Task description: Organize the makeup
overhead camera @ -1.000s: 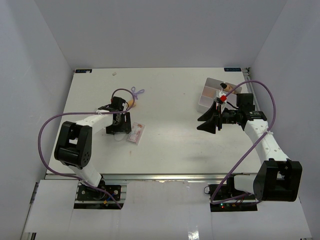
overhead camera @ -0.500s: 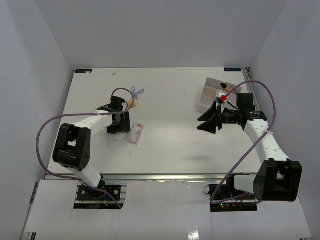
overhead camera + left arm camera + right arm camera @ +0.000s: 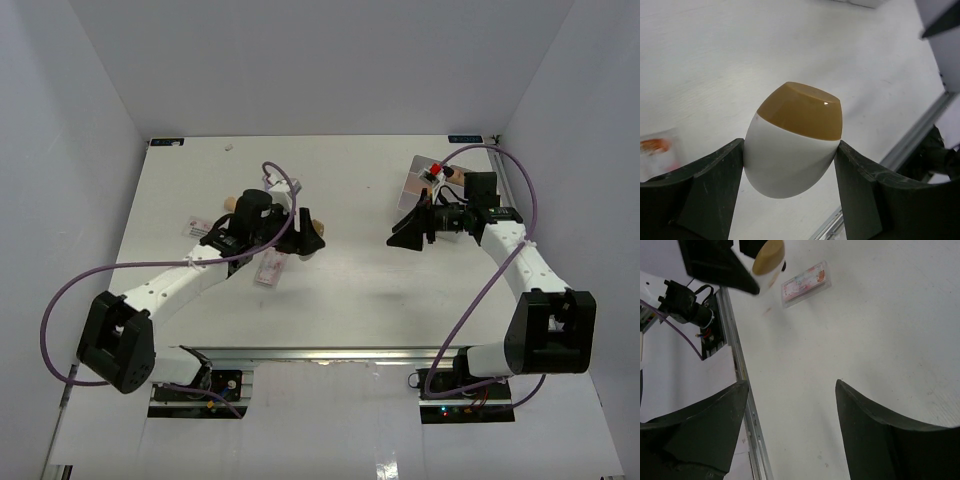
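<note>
— Left arm's pose?
— Stretched far out over the middle of the table (image 3: 350, 290). Pinches a white tan-capped oval (image 3: 792, 150) between both fingers (image 3: 715, 185) of the left gripper (image 3: 306, 234), clear of the surface.
— And the right?
— Bent leftward beside the white tray (image 3: 411, 182). Holds nothing in the wide-spread right gripper (image 3: 790, 385); looks down on the pink packet (image 3: 805, 284), lying flat.

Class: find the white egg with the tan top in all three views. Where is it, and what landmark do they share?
Top view: the egg sits left of centre, held by the left gripper.
Left wrist: egg mid-frame, between the fingers.
Right wrist: egg at top left.
Shared landmark: the pink packet.
</note>
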Action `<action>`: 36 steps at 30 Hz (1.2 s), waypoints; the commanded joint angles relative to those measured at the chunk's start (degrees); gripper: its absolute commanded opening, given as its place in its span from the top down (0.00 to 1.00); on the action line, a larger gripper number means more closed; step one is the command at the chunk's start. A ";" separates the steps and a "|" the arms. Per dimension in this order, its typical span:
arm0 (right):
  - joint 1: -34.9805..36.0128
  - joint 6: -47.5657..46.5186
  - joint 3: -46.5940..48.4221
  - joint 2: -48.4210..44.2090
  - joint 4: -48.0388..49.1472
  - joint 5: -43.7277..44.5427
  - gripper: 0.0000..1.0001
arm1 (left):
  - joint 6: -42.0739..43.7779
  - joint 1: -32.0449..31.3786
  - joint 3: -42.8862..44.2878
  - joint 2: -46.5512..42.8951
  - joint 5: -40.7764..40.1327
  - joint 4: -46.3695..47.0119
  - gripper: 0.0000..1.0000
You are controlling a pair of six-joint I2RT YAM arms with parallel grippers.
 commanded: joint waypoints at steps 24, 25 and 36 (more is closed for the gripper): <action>9.41 29.78 8.21 10.80 4.85 16.26 0.28 | 7.00 -18.06 13.11 17.76 -4.56 13.15 0.84; 9.75 29.69 8.31 10.99 4.80 16.31 0.31 | 7.01 -18.06 13.26 17.95 -4.60 13.11 0.84; 11.74 27.61 8.99 12.23 2.91 16.11 0.60 | 8.69 -18.40 17.23 20.36 -5.87 11.56 0.83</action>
